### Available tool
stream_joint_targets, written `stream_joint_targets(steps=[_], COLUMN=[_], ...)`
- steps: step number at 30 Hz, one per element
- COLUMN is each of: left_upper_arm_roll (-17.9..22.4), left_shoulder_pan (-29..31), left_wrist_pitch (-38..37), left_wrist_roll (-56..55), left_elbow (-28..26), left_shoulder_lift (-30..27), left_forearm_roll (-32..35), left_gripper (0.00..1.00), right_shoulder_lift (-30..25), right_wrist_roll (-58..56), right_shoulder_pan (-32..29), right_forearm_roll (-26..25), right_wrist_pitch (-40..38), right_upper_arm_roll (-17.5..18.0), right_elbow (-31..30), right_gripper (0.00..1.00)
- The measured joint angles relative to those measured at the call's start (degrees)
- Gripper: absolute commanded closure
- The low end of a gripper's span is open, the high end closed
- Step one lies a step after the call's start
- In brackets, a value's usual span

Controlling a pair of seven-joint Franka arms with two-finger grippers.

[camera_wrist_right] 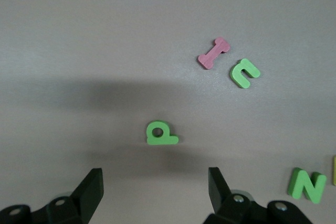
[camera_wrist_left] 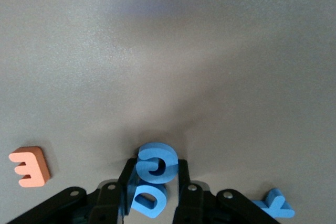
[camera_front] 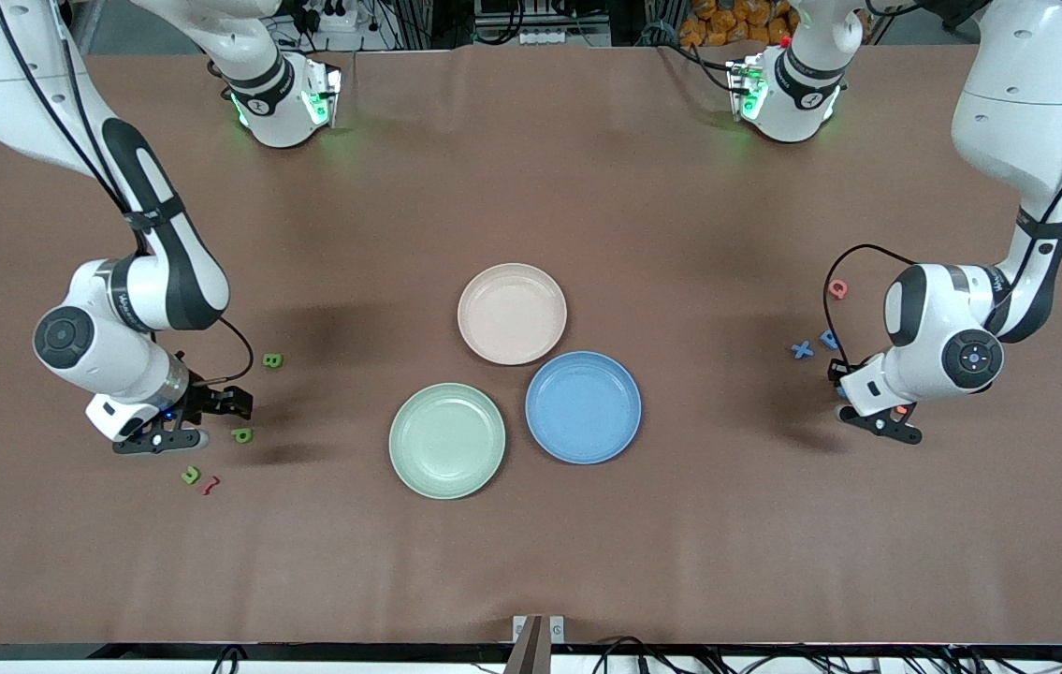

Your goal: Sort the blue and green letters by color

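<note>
- front view, right arm's end of the table: the right gripper [camera_front: 177, 432] hangs low over the brown table [camera_front: 531, 187], its jaws spread wide with nothing between them.
- right wrist view: a green p [camera_wrist_right: 161, 134] lies flat just ahead of the parted fingers [camera_wrist_right: 90, 188]; a green c-like letter [camera_wrist_right: 244, 72] sits just beside a small red piece [camera_wrist_right: 213, 53], and a green n [camera_wrist_right: 306, 185] lies off to one side.
- front view again: a green b [camera_front: 272, 360] lies apart from the other green letters, farther from the camera.
- middle of the table: a pink plate [camera_front: 512, 313], a green plate [camera_front: 447, 440] and a blue plate [camera_front: 583, 407] cluster together, none holding a letter.
- left arm's end: the left gripper [camera_front: 884, 419] is down at the table near a blue x [camera_front: 802, 350] and a pink q [camera_front: 836, 288].
- left wrist view: its fingers [camera_wrist_left: 182, 178] pinch a blue letter [camera_wrist_left: 151, 199], with a second blue letter [camera_wrist_left: 155, 162] touching it at the fingertips; an orange e [camera_wrist_left: 30, 166] lies well apart.
</note>
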Motion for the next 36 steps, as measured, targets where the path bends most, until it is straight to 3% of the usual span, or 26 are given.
stream_joint_targets(steps=[11, 19, 26, 33, 36], left_upper_arm_roll=[-0.65, -4.28, -5.32, -5.6, -5.6], left_shoulder_pan=[-0.26, -1.54, -6.42, -13.63, -16.78], left_wrist_pitch=[0.71, 0.92, 0.92, 0.92, 0.92], left_wrist_roll=[-4.11, -15.58, -26.89, -41.65, -47.35], left_elbow=[0.72, 3.65, 5.21, 8.45, 10.28], left_shoulder_lift=[-0.01, -0.22, -0.21, -0.15, 0.21], left_forearm_roll=[-0.27, -0.35, -0.36, -0.39, -0.39], left_gripper=[0.87, 0.87, 0.87, 0.87, 0.87], right_shoulder_lift=[5.03, 6.72, 7.67, 8.65, 8.76], right_wrist_roll=[-0.03, -0.03, -0.03, -0.03, -0.03], right_shoulder_pan=[-0.01, 0.14, 0.22, 0.36, 0.47], right_forearm_roll=[-0.63, -1.15, -1.2, -1.2, -1.2], right_wrist_pitch=[0.24, 0.29, 0.35, 0.4, 0.41], right_upper_arm_roll=[-0.23, -0.12, -0.08, 0.05, 0.1], right_elbow=[4.16, 5.09, 5.62, 6.27, 6.3], right_gripper=[0.19, 0.26, 0.33, 0.45, 0.6])
